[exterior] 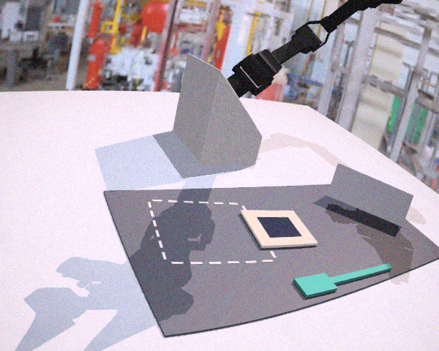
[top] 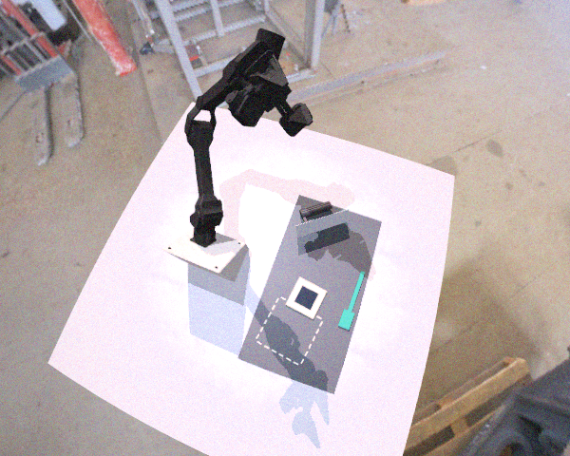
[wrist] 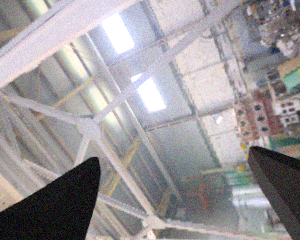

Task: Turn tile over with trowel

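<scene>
The tile (top: 306, 297) (exterior: 279, 227) lies flat on the mat (top: 331, 355) (exterior: 231, 302), a pale square with a dark square marking facing up. One part of it overlaps one side of the dashed outline (exterior: 186, 262); most of it lies outside. The teal trowel (top: 346, 318) (exterior: 316, 285) lies flat on the mat near its long edge, apart from the tile, handle pointing toward the upright panel's end. My gripper (top: 272, 121) (wrist: 174, 159) is open and empty, raised high and away from the tile and trowel. It is outside the exterior view.
An upright grey panel (top: 305, 234) (exterior: 374, 196) stands at one end of the mat, with a dark ribbed piece (top: 316, 211) behind it. The arm stands on a grey pedestal (exterior: 216, 124) beside the mat. Arm shadows fall across the mat and outline.
</scene>
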Controlling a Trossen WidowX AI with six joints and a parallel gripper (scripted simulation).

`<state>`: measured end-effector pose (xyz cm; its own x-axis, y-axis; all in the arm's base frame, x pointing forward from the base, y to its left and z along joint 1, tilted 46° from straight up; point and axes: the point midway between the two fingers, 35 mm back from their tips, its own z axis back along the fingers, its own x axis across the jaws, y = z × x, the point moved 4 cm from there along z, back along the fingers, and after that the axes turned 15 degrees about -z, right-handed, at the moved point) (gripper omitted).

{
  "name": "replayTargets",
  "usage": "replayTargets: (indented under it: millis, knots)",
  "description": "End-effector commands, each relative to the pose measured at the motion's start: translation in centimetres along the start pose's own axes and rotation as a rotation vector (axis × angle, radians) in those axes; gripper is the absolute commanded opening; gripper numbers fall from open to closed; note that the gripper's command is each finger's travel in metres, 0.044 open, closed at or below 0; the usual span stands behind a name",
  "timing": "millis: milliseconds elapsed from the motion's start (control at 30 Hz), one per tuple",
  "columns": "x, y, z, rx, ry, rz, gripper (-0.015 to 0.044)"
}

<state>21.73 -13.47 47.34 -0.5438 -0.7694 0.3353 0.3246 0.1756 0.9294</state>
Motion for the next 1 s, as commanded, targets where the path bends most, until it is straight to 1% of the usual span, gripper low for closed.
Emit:
replayTargets:
  millis: [0, 333, 367, 700, 967]
  knots:
    - [-0.1, 0.0, -0.1, -0.001, 0.006, 0.000, 0.0374]
    - [-6.8, 0.1, -2.7, -0.065, 0.317, -0.007, 0.0111]
    - [-7.5, 0.2, -2.7, -0.068, 0.346, -0.008, 0.0100]
    - [-14.0, 0.0, -3.3, -0.142, 0.615, -0.007, 0.0100]
    - [-19.9, -0.6, -2.9, -0.224, 0.822, 0.015, 0.0100]
